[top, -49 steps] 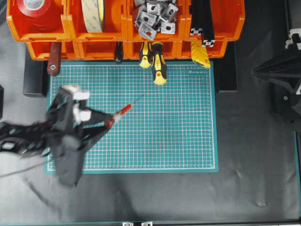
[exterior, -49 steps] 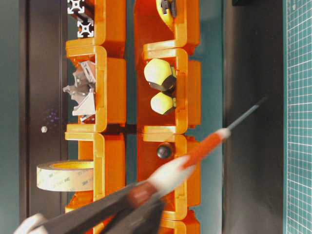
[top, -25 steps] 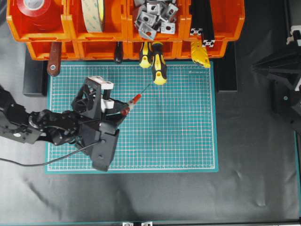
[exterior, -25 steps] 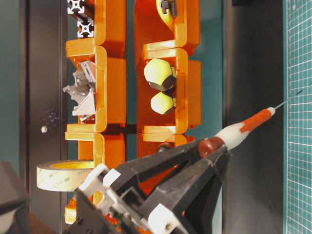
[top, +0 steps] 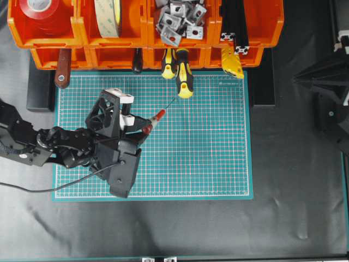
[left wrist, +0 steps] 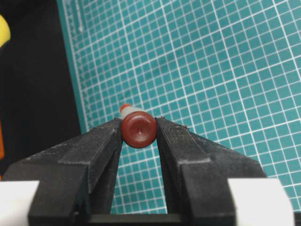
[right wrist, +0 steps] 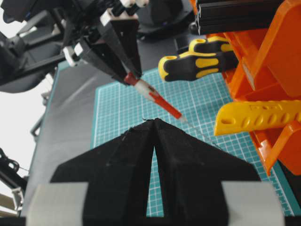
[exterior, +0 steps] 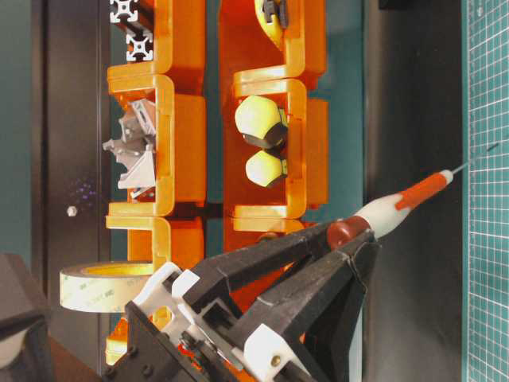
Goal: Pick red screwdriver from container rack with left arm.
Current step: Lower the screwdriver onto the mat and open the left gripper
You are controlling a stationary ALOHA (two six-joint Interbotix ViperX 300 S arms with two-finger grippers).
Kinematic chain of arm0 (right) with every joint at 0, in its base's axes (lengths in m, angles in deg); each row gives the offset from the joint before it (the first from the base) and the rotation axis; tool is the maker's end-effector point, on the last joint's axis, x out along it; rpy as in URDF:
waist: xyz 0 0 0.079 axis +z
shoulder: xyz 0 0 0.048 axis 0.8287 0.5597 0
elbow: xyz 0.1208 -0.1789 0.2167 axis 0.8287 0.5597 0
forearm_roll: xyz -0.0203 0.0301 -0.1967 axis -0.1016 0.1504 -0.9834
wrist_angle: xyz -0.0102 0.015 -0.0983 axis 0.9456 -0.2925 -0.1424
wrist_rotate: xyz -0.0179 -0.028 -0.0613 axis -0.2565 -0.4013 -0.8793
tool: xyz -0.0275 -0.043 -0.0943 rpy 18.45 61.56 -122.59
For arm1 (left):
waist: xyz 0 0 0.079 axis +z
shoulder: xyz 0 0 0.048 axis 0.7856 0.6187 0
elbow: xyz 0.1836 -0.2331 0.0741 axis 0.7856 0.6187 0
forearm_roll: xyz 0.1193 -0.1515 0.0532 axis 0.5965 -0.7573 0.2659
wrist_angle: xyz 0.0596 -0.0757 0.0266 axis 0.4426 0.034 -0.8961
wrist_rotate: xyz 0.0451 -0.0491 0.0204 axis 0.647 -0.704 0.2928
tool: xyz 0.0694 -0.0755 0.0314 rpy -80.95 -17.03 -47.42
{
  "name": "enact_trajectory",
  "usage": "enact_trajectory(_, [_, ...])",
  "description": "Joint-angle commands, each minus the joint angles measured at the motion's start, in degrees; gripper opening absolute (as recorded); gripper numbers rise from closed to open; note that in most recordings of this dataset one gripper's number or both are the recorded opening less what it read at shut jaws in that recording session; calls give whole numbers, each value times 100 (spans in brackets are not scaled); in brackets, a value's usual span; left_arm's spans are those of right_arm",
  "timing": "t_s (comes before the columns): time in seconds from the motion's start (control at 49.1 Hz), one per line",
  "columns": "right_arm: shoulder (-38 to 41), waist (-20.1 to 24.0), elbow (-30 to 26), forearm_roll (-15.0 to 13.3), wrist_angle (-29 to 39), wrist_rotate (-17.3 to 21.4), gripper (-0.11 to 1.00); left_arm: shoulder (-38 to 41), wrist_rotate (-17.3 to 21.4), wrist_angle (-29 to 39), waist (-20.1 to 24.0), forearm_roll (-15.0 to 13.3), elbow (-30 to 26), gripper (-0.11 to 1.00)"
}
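Note:
My left gripper (top: pixel 143 130) is shut on the rounded end of the red screwdriver (top: pixel 155 118), held above the green cutting mat (top: pixel 207 158). The screwdriver's white band and thin dark shaft point up and right, toward the container rack (top: pixel 144 38). In the left wrist view both black fingers press the sides of the red screwdriver's end cap (left wrist: pixel 138 129). From table level the red screwdriver (exterior: pixel 398 208) sticks out of the left gripper (exterior: pixel 350 239), clear of the rack (exterior: pixel 302 143). My right gripper (right wrist: pixel 154 121) is shut and empty at the right.
Two yellow-and-black screwdrivers (top: pixel 184 76) hang out of the rack's lower bins over the mat's top edge. A maroon-handled tool (top: pixel 62 68), a black handle (top: pixel 137 61) and a yellow part (top: pixel 233 63) also protrude. Upper bins hold tape rolls (top: pixel 41 11) and metal brackets (top: pixel 177 19).
Over the last second my left arm carried the red screwdriver right and slightly toward the rack, then settled. The grip is unchanged and the right arm stayed still.

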Motion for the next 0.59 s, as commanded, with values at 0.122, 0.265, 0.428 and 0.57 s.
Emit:
enact_trajectory(0.122, [35, -9, -193, 9, 9, -18, 1, -123, -132, -360, -70, -35, 26, 42])
enact_trajectory(0.265, [44, 0, -193, 9, 9, -18, 1, -167, -589, -571, -88, -35, 167, 81])
enact_trajectory(0.428, [44, -9, -193, 0, 9, -26, 1, -246, -1107, -721, -149, -35, 299, 85])
enact_trajectory(0.57, [44, 0, -185, -18, 9, -35, 1, -431, -1529, -703, -193, -26, 378, 84])
